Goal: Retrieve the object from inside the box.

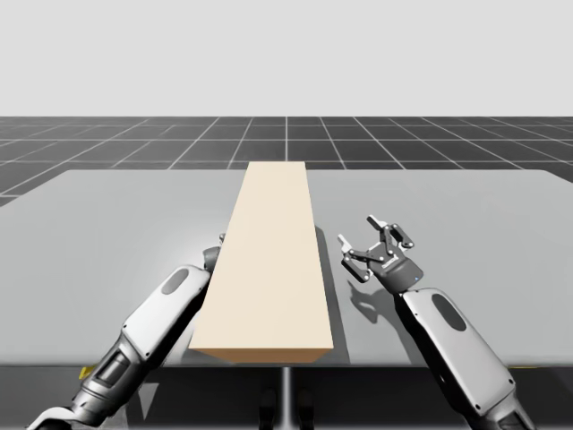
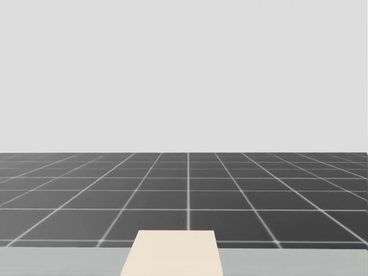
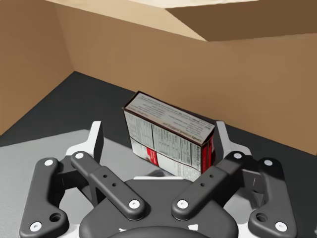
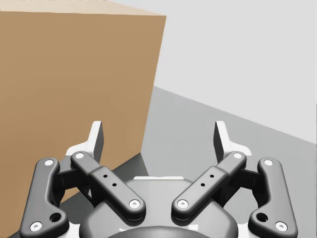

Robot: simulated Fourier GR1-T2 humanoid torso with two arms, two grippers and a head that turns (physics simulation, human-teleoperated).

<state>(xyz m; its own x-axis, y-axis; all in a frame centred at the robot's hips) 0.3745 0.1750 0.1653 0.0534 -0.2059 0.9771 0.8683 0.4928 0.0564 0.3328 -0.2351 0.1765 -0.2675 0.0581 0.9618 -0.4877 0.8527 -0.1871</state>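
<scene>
Inside the tan cardboard box (image 1: 269, 260), the left gripper (image 3: 158, 126), released: fingers (image 3: 95, 141) spread wide, clasping nothing. Straight ahead and between those fingers, a small white-and-red carton (image 3: 166, 139), upright on the dark surface inside the box, one printed face turned toward the gripper. On one side, the carton's red edge just beside a fingertip, contact impossible to judge; on the other side, a clear gap to the fingertip. Beyond the carton, the box's brown inner wall; another inner wall off to one side, a flap above.

Outside the box, the right gripper (image 4: 158, 126), likewise released, fingers wide apart with only air between them. Ahead of it and beside one finger, the box's outer side wall, near but apart; ahead of the other finger, bare grey table (image 1: 107, 233).

From above, the left forearm (image 1: 161, 309) running up to the box's long side, wrist end tucked behind its wall; the right gripper just beside the opposite long side, over the table. From the head, part of the box's pale top, a strip of table, dark tiled floor (image 2: 190, 190) beyond.
</scene>
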